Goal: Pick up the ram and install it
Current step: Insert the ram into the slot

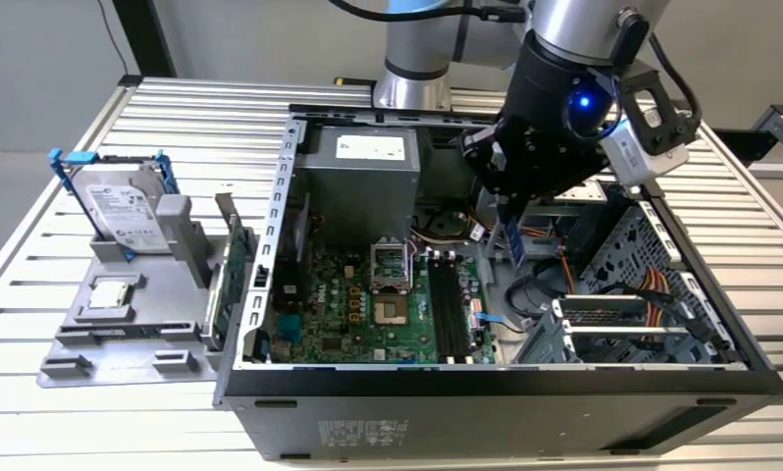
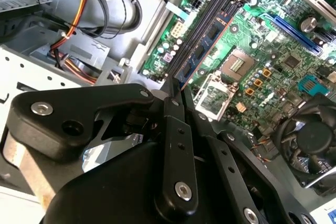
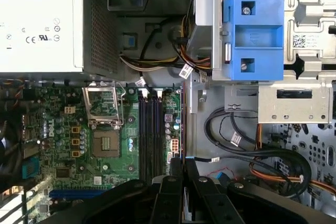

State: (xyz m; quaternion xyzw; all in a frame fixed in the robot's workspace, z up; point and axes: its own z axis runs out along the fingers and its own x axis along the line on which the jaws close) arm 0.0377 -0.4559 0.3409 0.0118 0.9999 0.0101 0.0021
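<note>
My gripper (image 1: 511, 208) hangs inside the open computer case (image 1: 496, 378) and is shut on the ram (image 1: 512, 241), a thin blue stick pointing down from its fingers. In the second wrist view the ram (image 2: 207, 43) runs out from the closed fingertips (image 2: 176, 95) over the motherboard's black slots (image 2: 210, 17). In the exterior view the ram sits above and to the right of the black slots (image 1: 448, 312), apart from them. The first wrist view has the fingers (image 3: 170, 192) low, beside the slots (image 3: 152, 129), with the ram seen as a thin edge (image 3: 184, 160).
Orange and black cables (image 1: 653, 294) and a metal drive cage (image 1: 686, 255) fill the case's right side. A power supply (image 1: 359, 177) stands at the back. A hard drive in a blue frame (image 1: 120, 208) and a green card (image 1: 234, 265) stand on a grey tray outside, at the left.
</note>
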